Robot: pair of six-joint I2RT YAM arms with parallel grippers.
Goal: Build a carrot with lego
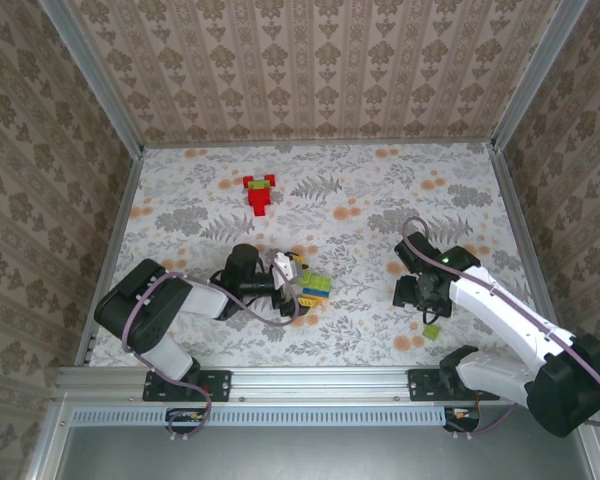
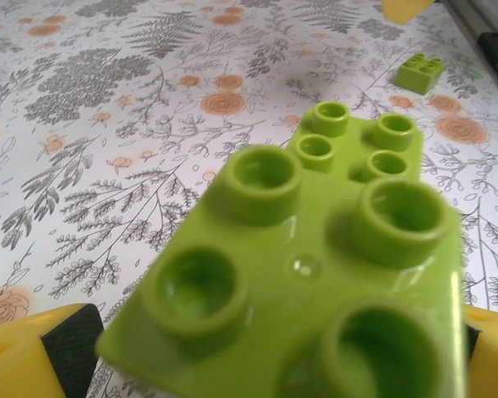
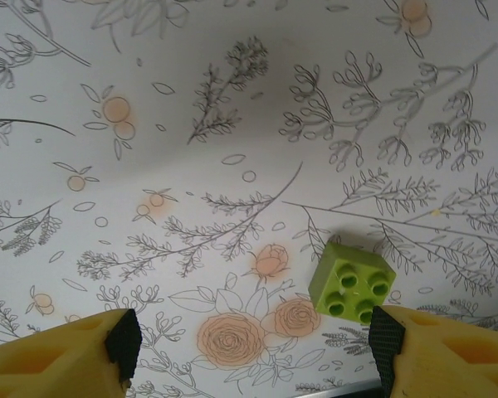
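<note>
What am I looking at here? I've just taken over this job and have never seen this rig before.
These are two robot arms bolted at the table's near edge, the left arm and the right arm, each ending in a two-finger pincer. The overhead picture looks down from behind them. The other two pictures come from a camera on each wrist. The left pincer is open around a lime brick between its yellow fingers, beside a mixed pile of bricks. The right pincer is open above a small square brick lying on the flowered table. Farther back lies a red build with a green top.
</note>
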